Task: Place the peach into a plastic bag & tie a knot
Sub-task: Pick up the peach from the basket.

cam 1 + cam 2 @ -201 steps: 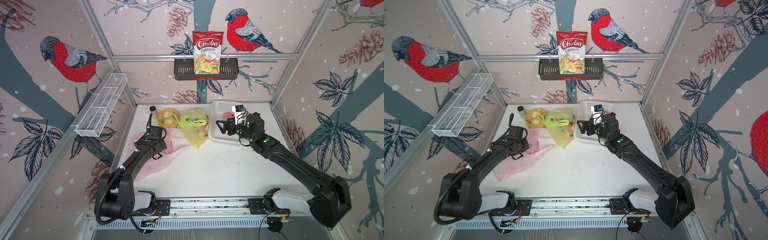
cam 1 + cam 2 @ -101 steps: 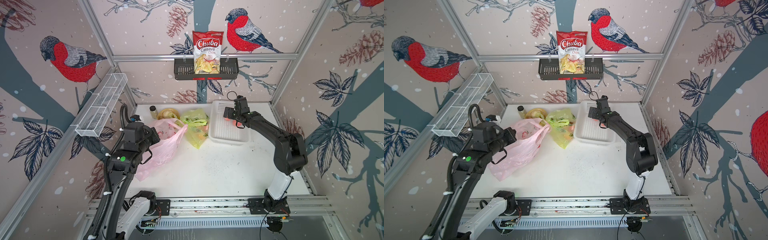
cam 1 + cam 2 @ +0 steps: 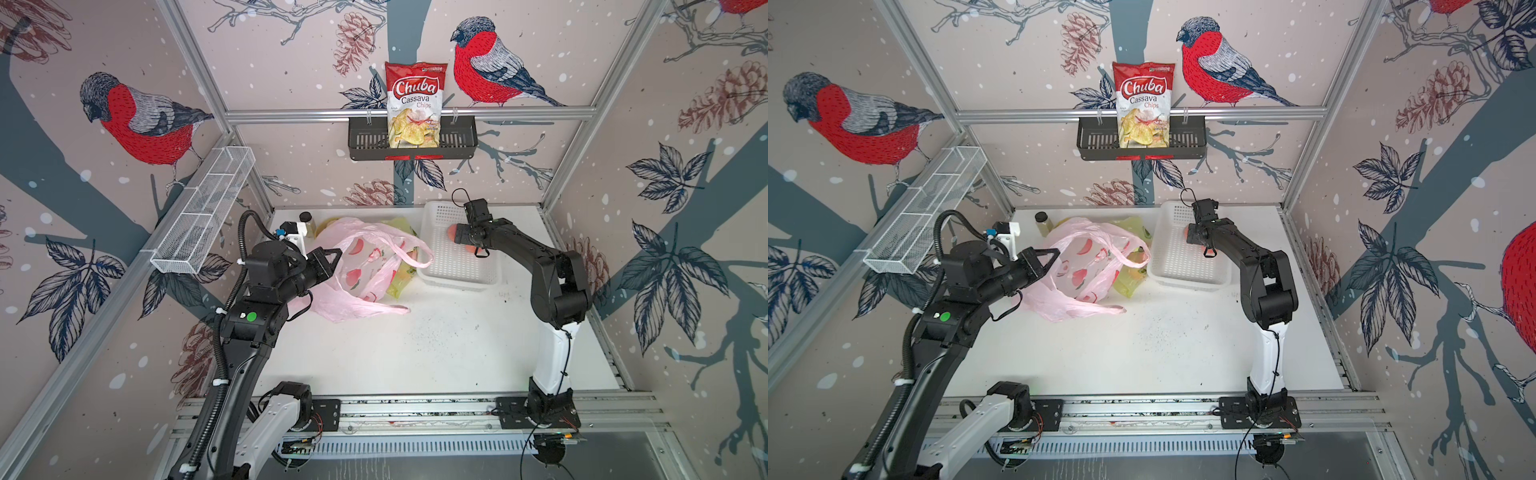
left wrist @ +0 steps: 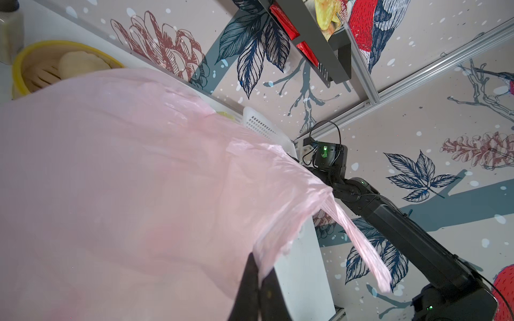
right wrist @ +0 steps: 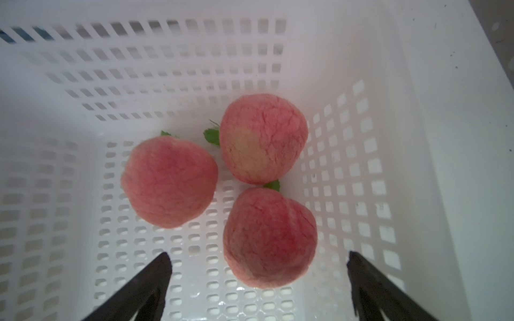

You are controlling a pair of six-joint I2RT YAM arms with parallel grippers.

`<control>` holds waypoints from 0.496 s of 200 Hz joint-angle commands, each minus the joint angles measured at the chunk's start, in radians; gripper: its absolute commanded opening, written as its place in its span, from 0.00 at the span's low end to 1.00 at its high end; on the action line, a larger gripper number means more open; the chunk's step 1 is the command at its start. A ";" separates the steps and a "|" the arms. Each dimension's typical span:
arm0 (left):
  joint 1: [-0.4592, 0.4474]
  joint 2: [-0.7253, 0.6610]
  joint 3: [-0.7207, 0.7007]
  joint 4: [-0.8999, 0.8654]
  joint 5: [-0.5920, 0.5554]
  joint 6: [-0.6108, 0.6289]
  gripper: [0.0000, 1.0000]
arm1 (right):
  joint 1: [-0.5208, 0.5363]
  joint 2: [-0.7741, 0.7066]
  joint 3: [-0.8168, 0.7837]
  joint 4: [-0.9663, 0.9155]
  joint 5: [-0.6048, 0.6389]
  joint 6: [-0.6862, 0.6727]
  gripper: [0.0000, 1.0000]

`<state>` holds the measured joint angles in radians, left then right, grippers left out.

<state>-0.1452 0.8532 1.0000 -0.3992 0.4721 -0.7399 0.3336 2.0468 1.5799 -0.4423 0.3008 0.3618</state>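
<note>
Right arm half hides the peaches in a top view.

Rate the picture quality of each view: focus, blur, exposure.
Top views: sharp, evenly lit, wide-angle stretch at the edges, soft shadows on the table. Left wrist: the bag, close to the lens, is soft and hazy, while the wall behind it is sharp. Right wrist: peaches fairly sharp, basket bright and washed out, one wall's slots smeared.

Even, bright light with soft shadows; top views bend at edges, basket wall blurred.
</note>
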 commanded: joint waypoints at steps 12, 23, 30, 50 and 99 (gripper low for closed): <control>0.002 -0.003 -0.080 0.193 0.055 -0.124 0.00 | -0.002 0.035 0.016 -0.016 0.011 -0.009 1.00; 0.001 -0.008 -0.108 0.226 0.064 -0.152 0.00 | -0.002 0.051 0.027 -0.017 0.022 -0.009 1.00; 0.001 -0.011 -0.120 0.236 0.065 -0.164 0.00 | -0.003 0.057 0.029 -0.009 0.024 -0.011 1.00; 0.001 -0.011 -0.142 0.241 0.071 -0.173 0.00 | -0.011 0.095 0.061 -0.010 0.009 -0.012 1.00; 0.000 -0.023 -0.176 0.242 0.078 -0.173 0.00 | -0.020 0.155 0.103 0.007 0.007 -0.022 0.99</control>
<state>-0.1463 0.8360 0.8303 -0.2199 0.5331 -0.8936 0.3180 2.1796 1.6615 -0.4454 0.3050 0.3553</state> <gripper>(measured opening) 0.050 0.998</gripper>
